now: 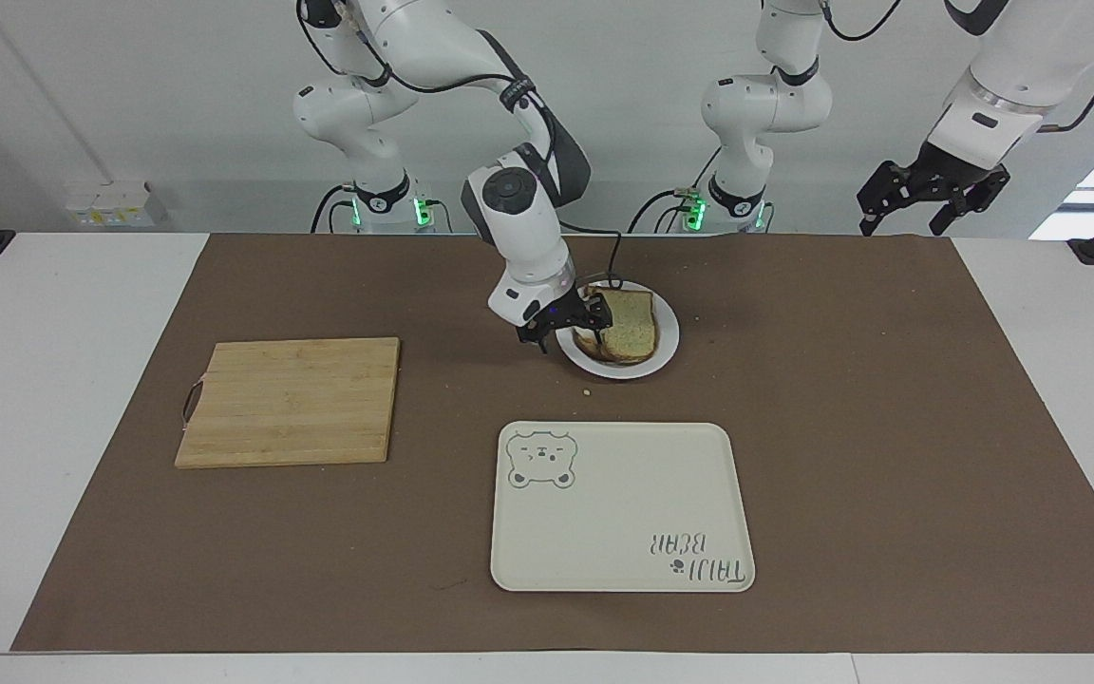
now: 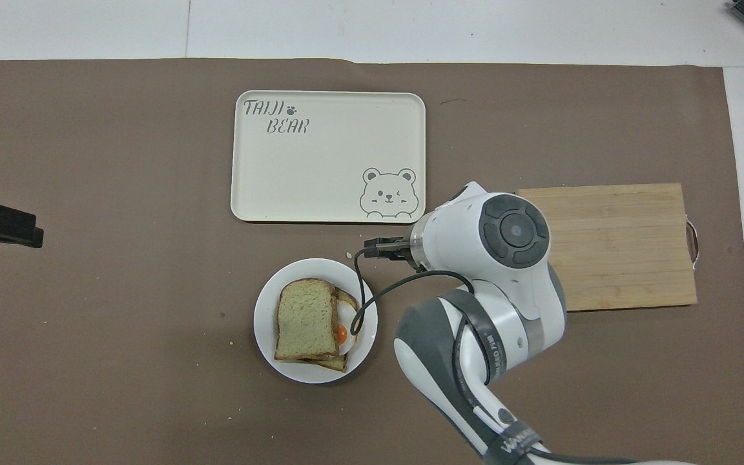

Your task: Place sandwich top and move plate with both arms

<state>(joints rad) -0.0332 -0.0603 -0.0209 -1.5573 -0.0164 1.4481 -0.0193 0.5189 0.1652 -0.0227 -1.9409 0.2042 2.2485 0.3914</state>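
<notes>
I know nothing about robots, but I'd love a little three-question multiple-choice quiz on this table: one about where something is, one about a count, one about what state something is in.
1. Where does the sandwich top lie?
A. On the wooden cutting board
B. On the egg-topped slice on the plate
C. On the bear tray

2. How many bread slices are on the plate?
A. One
B. Two
C. Four

3. What is the right end effector doing?
A. Open, holding nothing, at the plate's edge
B. Gripping the bread
C. Lifting the tray

Answers:
1 B: the slice sits offset on the stack, with the egg peeking out beside it.
2 B: one crust shows under the top slice.
3 A: its fingers stand spread with nothing between them. The left end effector waits open in the air at its own end.
</notes>
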